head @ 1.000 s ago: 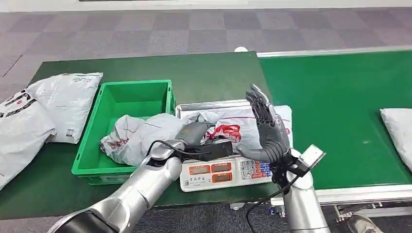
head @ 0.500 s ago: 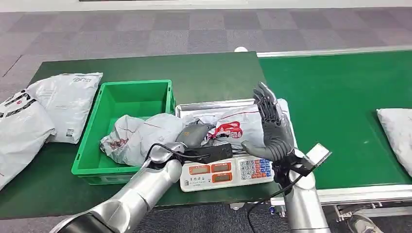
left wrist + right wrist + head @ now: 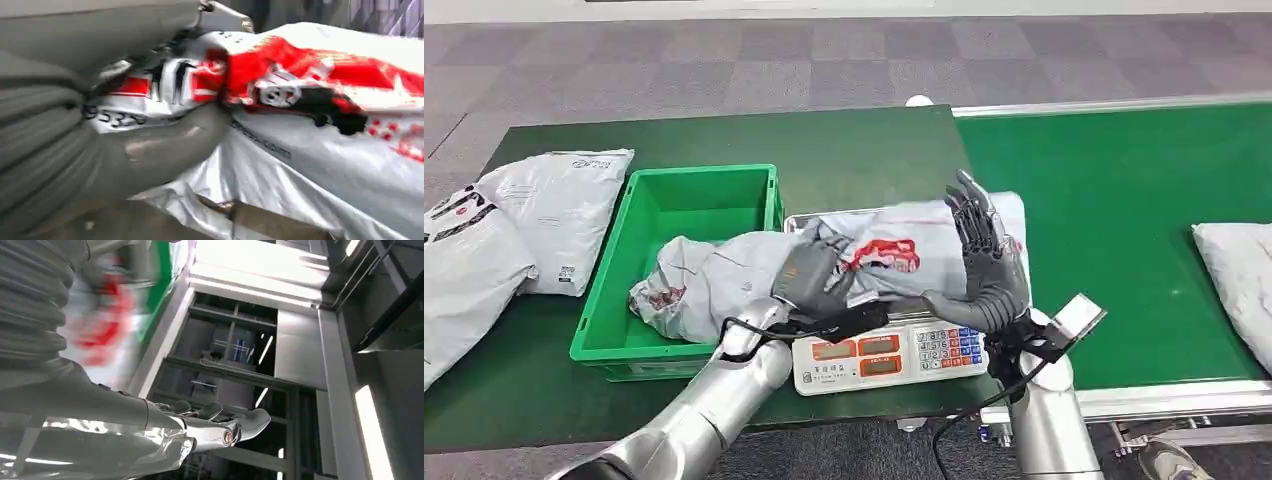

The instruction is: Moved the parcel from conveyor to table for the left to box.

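A crate sits left of centre with a crumpled bag in it. Just right, a scale carries the parcel, flanked by the left hand and right hand. Two mailers lie far left; the conveyor fills the right, another parcel at its edge.

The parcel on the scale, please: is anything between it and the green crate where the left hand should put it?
Nothing blocks the short way from the parcel, gripped by the left hand, to the green crate. However, another grey parcel already lies in the crate's near part, draped over its rim beside the scale.
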